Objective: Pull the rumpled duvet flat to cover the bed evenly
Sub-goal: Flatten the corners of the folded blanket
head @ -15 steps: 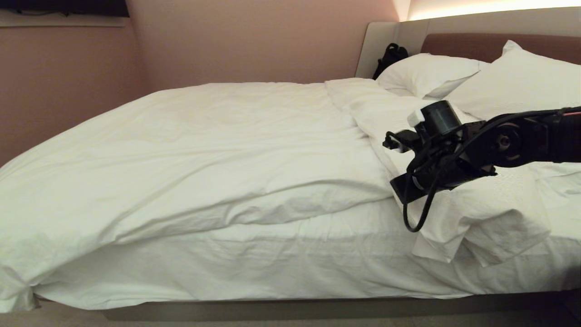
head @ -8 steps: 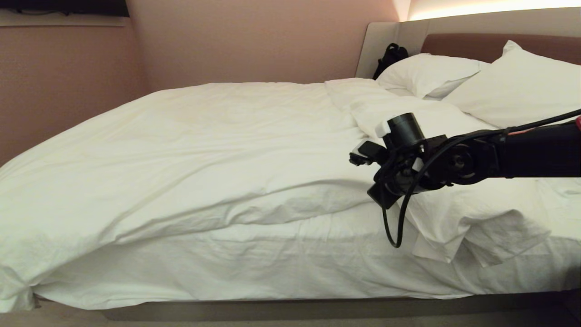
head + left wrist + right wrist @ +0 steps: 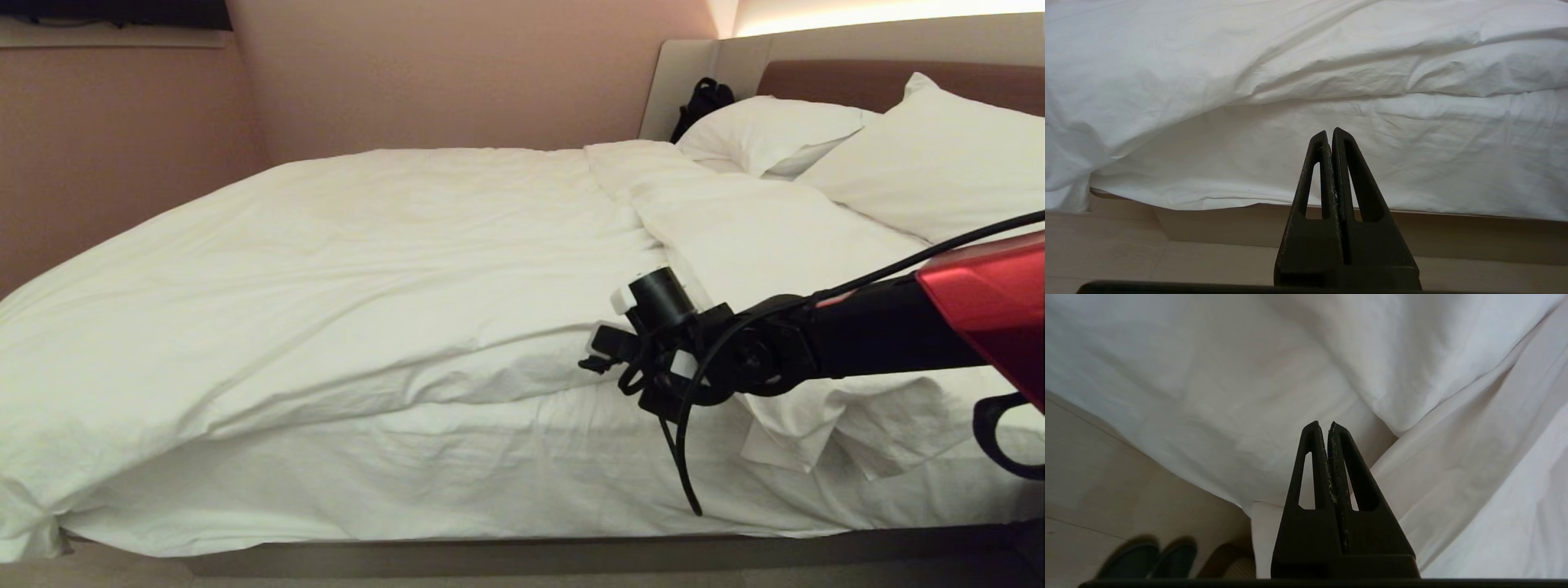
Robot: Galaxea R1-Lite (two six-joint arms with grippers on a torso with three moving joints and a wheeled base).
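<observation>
The white duvet [image 3: 367,269] lies creased over the bed, its near edge drawn up so the sheeted mattress side [image 3: 490,465] is bare. A folded duvet corner [image 3: 857,408] bunches at the near right. My right arm's wrist [image 3: 669,359] reaches in from the right and hangs just over the duvet's near edge. In the right wrist view my right gripper [image 3: 1328,425] is shut with nothing in it, close above white folds [image 3: 1412,355]. My left gripper [image 3: 1329,131] is shut and empty, parked low, facing the bed's side under the duvet's overhang [image 3: 1249,53].
Two white pillows [image 3: 767,131] [image 3: 939,155] lean on the brown headboard [image 3: 816,77]. A black bag [image 3: 702,102] sits behind them. The grey-beige bed base [image 3: 571,555] runs along the floor [image 3: 1106,253]. A pair of dark shoes [image 3: 1147,559] stands on the floor.
My right arm has swung left and down, from over the folded corner near the pillows to the duvet's near edge. Its red cover has come into view. The duvet has not moved.
</observation>
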